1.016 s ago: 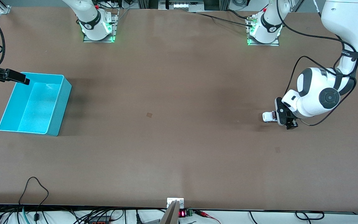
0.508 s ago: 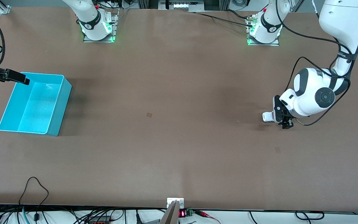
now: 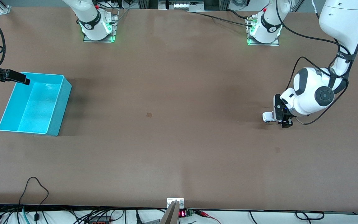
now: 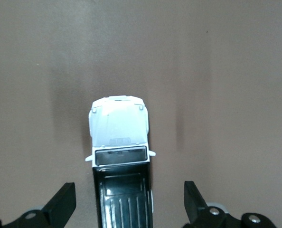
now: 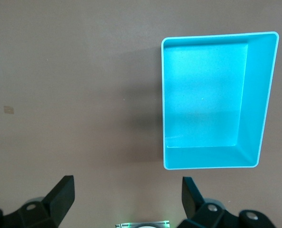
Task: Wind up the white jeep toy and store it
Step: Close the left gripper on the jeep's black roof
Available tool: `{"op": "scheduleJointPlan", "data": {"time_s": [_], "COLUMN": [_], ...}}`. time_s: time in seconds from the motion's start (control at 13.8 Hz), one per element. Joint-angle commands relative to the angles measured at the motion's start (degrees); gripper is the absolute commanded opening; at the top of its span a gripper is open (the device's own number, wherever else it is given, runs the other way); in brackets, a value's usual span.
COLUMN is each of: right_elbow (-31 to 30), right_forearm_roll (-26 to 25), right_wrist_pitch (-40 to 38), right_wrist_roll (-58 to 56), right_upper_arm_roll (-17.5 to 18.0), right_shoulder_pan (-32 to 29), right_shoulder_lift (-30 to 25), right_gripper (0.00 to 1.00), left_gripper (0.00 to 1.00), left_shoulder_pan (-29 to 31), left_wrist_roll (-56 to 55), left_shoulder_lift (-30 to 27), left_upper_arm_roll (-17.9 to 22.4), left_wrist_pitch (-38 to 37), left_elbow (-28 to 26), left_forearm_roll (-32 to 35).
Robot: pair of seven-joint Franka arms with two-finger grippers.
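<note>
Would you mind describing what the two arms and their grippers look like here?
Both arms are glossy white with dark grey joint caps. The left arm carries looping black cables, a black band and a black gripper. The right gripper shows as a black bar at the bin's corner. Both bases glow green. The wrist views show black, wedge-shaped fingers on each.

White jeep toy (image 4: 121,156): rear end cut off by the left wrist view's edge; in front view the left claw (image 3: 283,115) covers all but its nose. Right claw (image 5: 126,199): finger and part of its black body in frame, arm mostly cropped from front view.
</note>
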Motion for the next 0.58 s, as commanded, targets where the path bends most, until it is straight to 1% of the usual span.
{"op": "scheduleJointPlan", "data": {"time_s": [0.0,0.29,0.51], "right_elbow": [0.3,0.3,0.3], "right_forearm_roll": [0.4,0.4,0.4], "right_wrist_pitch": [-0.7,-0.7,-0.7], "right_wrist_roll": [0.5,0.5,0.5], "right_upper_arm_roll": [0.2,0.2,0.2], "right_shoulder_pan": [-0.3,-0.3,-0.3], "right_shoulder_lift": [0.0,0.0,0.0], "right_gripper": [1.0,1.0,1.0], "left_gripper": [1.0,1.0,0.96], "left_shoulder_pan": [1.3,1.5,1.8], "left_wrist_roll": [1.8,1.9,1.9], "left_shoulder_lift": [-0.5,-0.4,-0.3], "left_upper_arm_roll": [-0.7,-0.7,-0.7], "left_wrist_pitch": [1.5,2.1,2.4], "left_elbow": [-1.7,-1.8,-1.9], "left_forearm_roll": [-0.5,-0.3,-0.3]}}
